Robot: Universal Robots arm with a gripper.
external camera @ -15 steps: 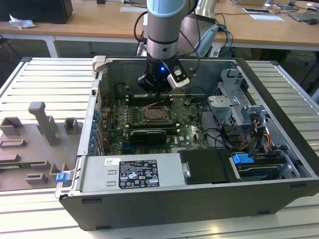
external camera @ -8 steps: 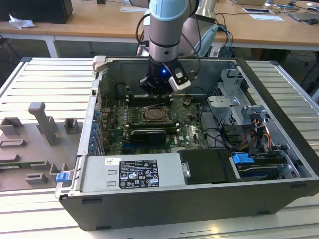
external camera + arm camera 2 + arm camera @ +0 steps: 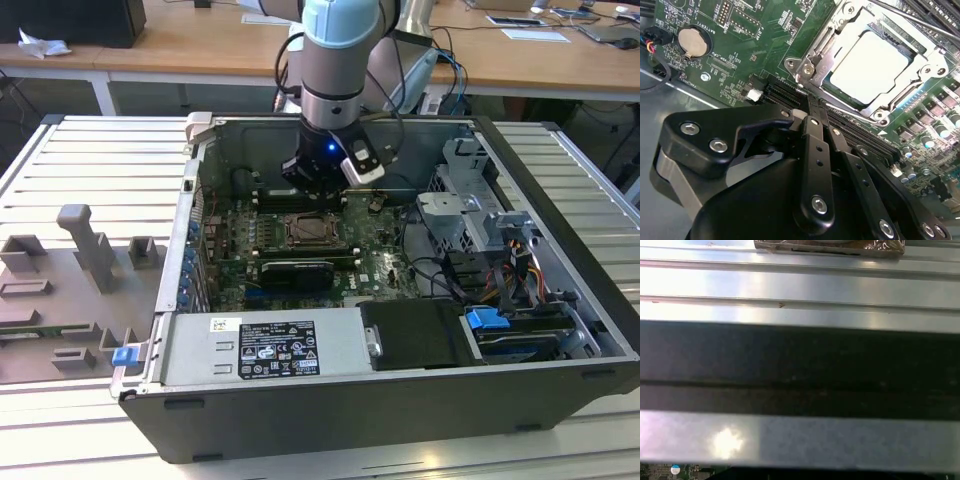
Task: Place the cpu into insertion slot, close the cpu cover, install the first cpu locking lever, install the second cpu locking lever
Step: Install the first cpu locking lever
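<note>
In the second wrist view the cpu (image 3: 867,67) lies flat in the insertion slot (image 3: 826,82), its pale face showing through the window of the cpu cover (image 3: 927,62), which is down over it. A thin locking lever (image 3: 905,17) runs along the far side of the socket; another lever (image 3: 850,111) runs along the near side. My gripper (image 3: 809,107) has its black fingers (image 3: 815,150) closed together with nothing between them, the tips just off the socket's near corner. In the exterior view the gripper (image 3: 318,185) hangs over the board just behind the socket (image 3: 318,232).
The green motherboard (image 3: 375,265) lies inside an open black computer case (image 3: 300,420) on a ribbed metal table (image 3: 60,160). Drive bays and cables (image 3: 500,270) crowd the exterior view's right. Grey fixtures (image 3: 85,250) stand outside the case. A coin battery (image 3: 692,42) sits on the board.
</note>
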